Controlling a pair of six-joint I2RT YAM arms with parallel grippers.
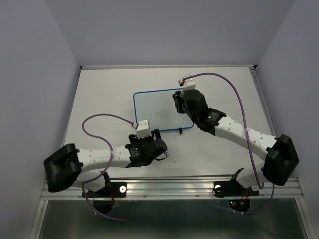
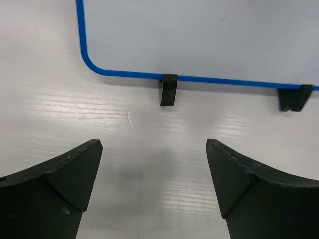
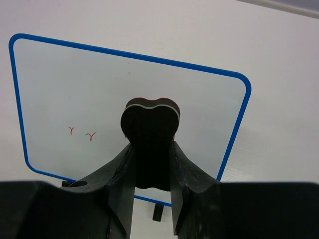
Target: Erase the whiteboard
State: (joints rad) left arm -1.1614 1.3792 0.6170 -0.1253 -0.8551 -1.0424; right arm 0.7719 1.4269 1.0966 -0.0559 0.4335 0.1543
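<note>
Whiteboard, small and rectangular with a thin blue rounded-corner frame (image 1: 157, 109), stands propped up near the middle of the white tabletop (image 1: 99, 99), its long sides running left to right. Two small black feet (image 2: 169, 89) stick out from its near edge onto the table.

In the right wrist view the white surface of the board (image 3: 99, 89) carries two small red marks (image 3: 71, 130), set close together towards its lower left. The rest of the surface looks clean.

The right gripper (image 1: 178, 102) is in front of the right part of the board. Its fingers are pressed together on a dark eraser block with a thin red and white edge line (image 3: 149, 117), which sticks out past the fingertips of the right gripper (image 3: 152, 149). The eraser sits well to the right of the red marks. Whether its face touches the board cannot be told from these views.

The left gripper (image 1: 145, 133) is low over the bare table just beside the board's near left corner. In its own wrist view the board's blue frame (image 2: 199, 35) curves round that corner above the fingers. The jaws of the left gripper (image 2: 153, 147) are spread wide, with nothing between them but the tabletop, and they are clear of the frame and the feet.
</note>
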